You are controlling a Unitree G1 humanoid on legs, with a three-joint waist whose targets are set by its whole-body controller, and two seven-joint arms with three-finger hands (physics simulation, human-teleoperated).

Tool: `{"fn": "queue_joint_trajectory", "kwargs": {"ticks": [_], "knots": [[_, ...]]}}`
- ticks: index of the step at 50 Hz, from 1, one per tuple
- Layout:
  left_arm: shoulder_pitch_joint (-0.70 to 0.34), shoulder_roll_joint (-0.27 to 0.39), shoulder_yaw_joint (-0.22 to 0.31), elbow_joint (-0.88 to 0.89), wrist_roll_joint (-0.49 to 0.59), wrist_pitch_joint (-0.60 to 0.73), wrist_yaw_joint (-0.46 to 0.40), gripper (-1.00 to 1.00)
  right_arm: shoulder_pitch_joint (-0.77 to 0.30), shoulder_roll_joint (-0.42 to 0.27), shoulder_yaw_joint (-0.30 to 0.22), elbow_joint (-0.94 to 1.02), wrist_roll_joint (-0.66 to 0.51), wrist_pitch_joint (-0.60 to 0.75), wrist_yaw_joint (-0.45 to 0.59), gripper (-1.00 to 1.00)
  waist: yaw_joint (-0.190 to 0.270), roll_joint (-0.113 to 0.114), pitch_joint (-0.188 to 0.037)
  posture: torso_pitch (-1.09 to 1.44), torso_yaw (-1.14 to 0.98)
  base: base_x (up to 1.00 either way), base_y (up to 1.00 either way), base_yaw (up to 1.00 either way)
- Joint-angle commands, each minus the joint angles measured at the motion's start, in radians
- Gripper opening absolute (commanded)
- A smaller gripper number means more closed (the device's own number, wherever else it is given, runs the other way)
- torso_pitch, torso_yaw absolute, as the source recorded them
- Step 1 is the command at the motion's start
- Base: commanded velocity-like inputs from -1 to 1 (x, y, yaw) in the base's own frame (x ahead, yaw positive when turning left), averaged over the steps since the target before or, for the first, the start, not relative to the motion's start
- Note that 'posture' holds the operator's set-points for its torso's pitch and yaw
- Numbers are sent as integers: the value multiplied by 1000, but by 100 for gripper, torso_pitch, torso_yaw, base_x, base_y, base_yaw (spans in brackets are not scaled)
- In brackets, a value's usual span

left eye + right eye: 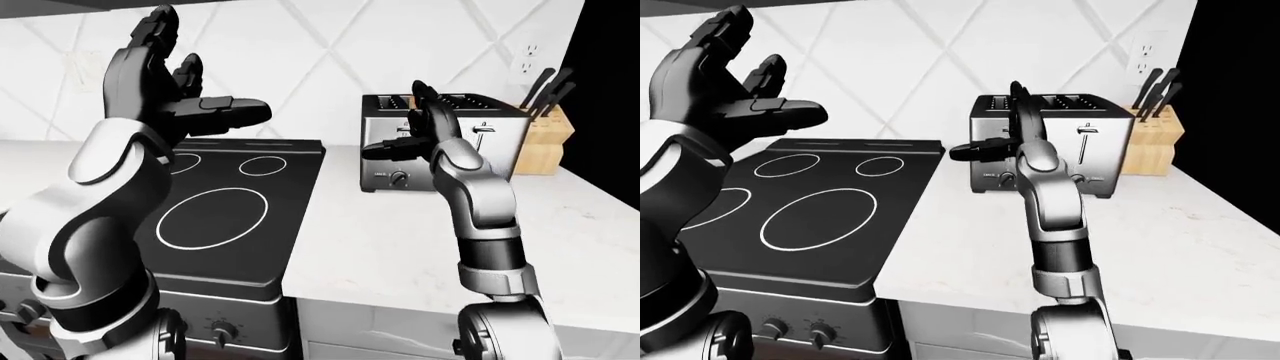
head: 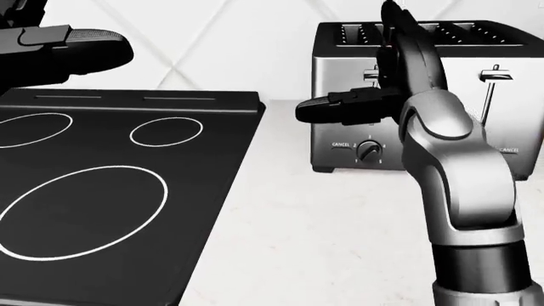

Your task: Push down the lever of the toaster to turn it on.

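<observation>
The silver toaster (image 2: 340, 76) with a black slotted top stands at the upper right of the head view. It has two levers, both high in their slots: the left lever (image 2: 372, 74) and the right lever (image 2: 495, 75). My right hand (image 2: 384, 80) is open and held upright just before the toaster's face. Its fingers (image 2: 401, 35) point up and its thumb (image 2: 327, 109) sticks out to the left below the left lever. Whether it touches the toaster I cannot tell. My left hand (image 1: 178, 86) is raised open over the cooktop, holding nothing.
A black cooktop (image 2: 127, 191) with white burner rings fills the left of the head view. The white counter (image 2: 323, 242) runs under the toaster. A wooden knife block (image 1: 545, 139) stands to the toaster's right, below a wall outlet (image 1: 527, 56). Stove knobs (image 1: 222, 334) sit below.
</observation>
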Motion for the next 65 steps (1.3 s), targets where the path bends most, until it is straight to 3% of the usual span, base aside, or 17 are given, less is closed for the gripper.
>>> {"fn": "queue_joint_trajectory", "kwargs": {"ticks": [1,46,65], "knots": [[-29,11,10,-10,3,-29,-2,100,-39,-7,-6,-10,0,-56,-4,100,0,1,-7,-50,0,0,0,0],[-37,21,13,-12,-21,-29,20,100,-207,-32,-10,561,13,-391,-23,100,-5,10,-5,-50,0,0,0,0],[-40,18,12,-12,-20,-27,22,100,-233,-30,-2,619,-5,-401,-16,100,-5,11,-4,-50,0,0,0,0]]}}
